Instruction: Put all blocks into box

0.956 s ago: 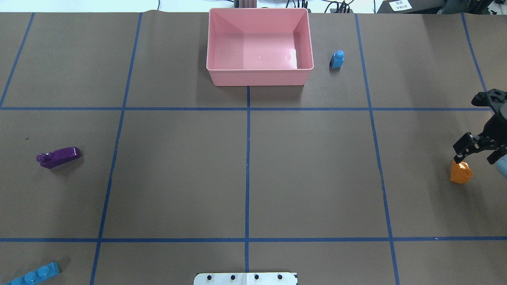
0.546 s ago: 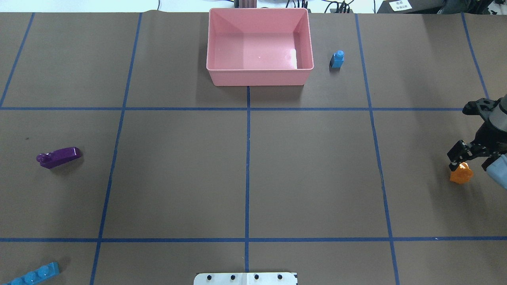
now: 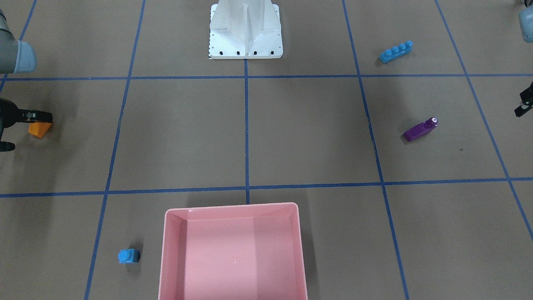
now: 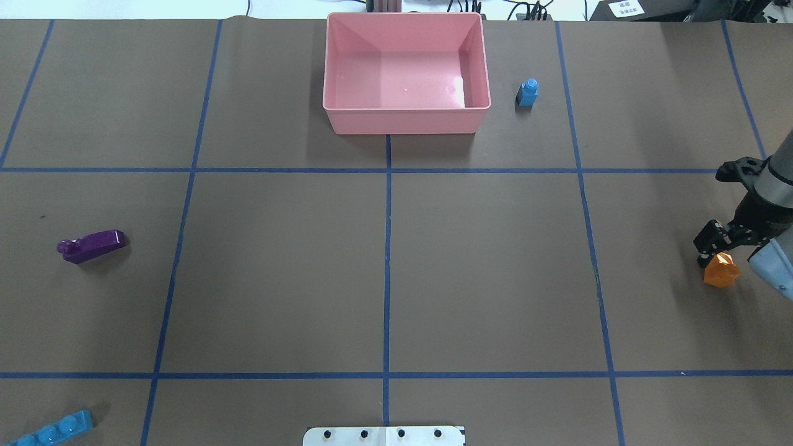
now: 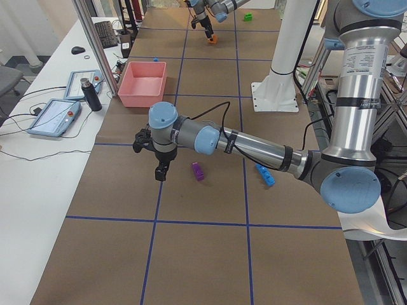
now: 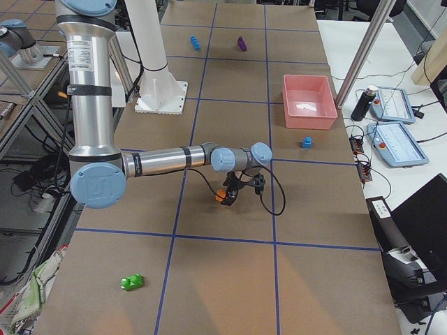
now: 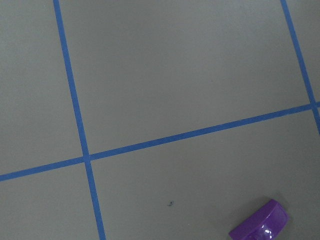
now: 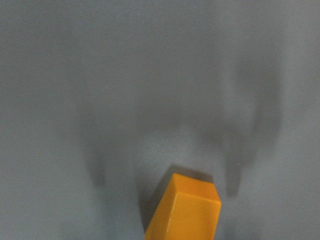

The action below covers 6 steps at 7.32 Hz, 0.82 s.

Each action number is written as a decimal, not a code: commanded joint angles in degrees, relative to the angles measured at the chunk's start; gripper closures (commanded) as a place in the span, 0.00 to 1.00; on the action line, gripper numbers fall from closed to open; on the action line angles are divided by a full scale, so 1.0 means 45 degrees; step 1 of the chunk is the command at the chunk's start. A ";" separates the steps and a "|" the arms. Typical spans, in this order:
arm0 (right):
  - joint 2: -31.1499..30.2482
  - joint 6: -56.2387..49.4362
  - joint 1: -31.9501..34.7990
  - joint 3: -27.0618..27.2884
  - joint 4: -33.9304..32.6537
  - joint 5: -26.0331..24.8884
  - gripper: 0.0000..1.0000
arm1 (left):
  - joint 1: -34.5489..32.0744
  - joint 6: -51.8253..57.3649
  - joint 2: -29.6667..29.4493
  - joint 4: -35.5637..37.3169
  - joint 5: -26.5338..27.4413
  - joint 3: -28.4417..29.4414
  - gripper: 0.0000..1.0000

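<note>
The right gripper [image 3: 31,131], fingers spread apart, hangs low over the orange sloped block [image 4: 720,271], seemingly straddling it, well apart from the pink box [image 4: 406,121]. The left gripper [image 5: 160,171] hovers near the purple block [image 4: 93,244]; its fingers are wide open.

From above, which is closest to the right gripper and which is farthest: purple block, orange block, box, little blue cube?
From the right gripper:
1. Orange block, right at its fingers, at the right edge.
2. Blue cube, far side, just right of the box.
3. Box, far middle.
4. Purple block, way over on the left.
</note>
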 commanded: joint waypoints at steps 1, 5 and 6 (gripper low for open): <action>0.0202 0.0017 0.0012 -0.0379 -0.0019 -0.0014 0.02 | 0.0019 -0.0019 -0.0116 0.0017 -0.0019 0.0000 0.00; 0.0124 0.0212 -0.0008 -0.0400 -0.0020 0.0005 0.79 | 0.0019 -0.0039 -0.0274 0.0036 -0.0019 -0.0019 0.00; 0.0066 0.0212 0.0031 -0.0128 -0.0039 0.0063 1.00 | 0.0000 -0.0039 -0.0274 0.0036 -0.0019 -0.0038 0.00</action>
